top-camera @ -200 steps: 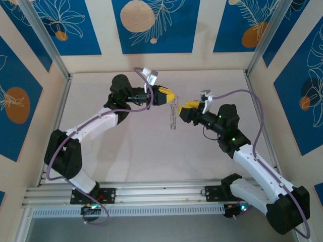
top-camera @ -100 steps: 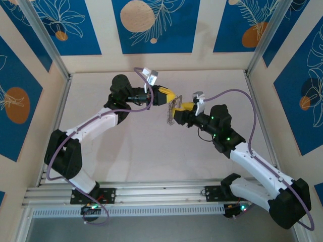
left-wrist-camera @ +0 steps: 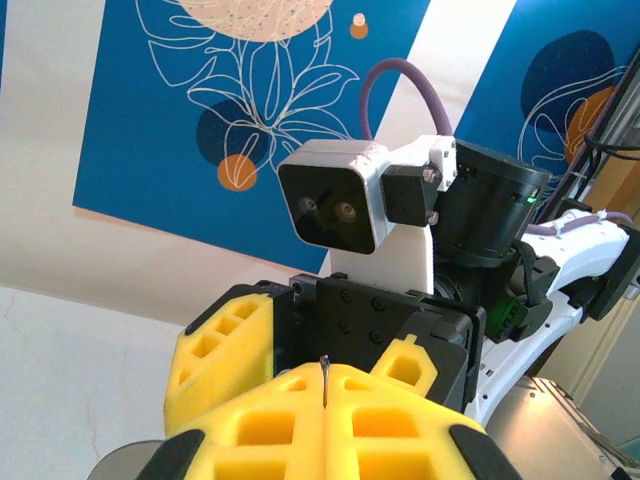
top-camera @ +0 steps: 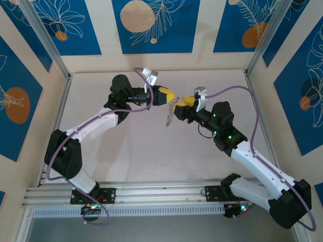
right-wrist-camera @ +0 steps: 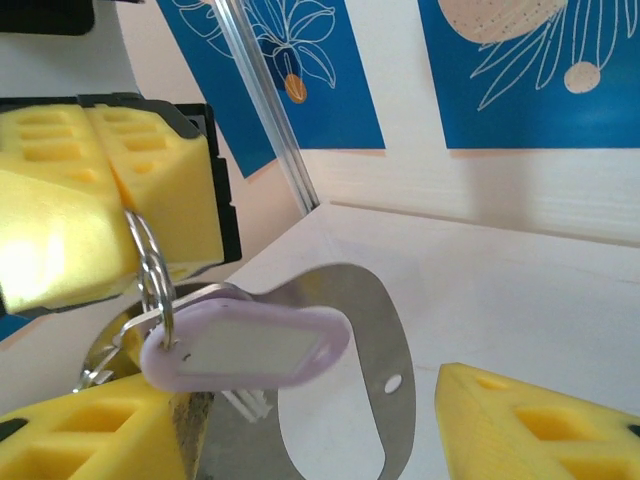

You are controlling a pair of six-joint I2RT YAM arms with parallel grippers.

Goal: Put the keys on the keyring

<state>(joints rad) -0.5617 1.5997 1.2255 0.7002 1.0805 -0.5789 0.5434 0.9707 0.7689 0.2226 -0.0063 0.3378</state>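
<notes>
Above open mid-table (top-camera: 131, 151), your left gripper (top-camera: 173, 97) clamps the keyring (right-wrist-camera: 150, 262); keys (right-wrist-camera: 245, 347) hang between your right gripper's (top-camera: 184, 102) parted jaws.

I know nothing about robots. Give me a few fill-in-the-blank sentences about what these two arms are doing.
1. The left gripper is shut on the thin metal ____.
2. The tag hanging from the keyring is coloured ____.
3. The right gripper is close to the tag, and its jaws stand ____.

Missing words: keyring; lilac; open.
</notes>
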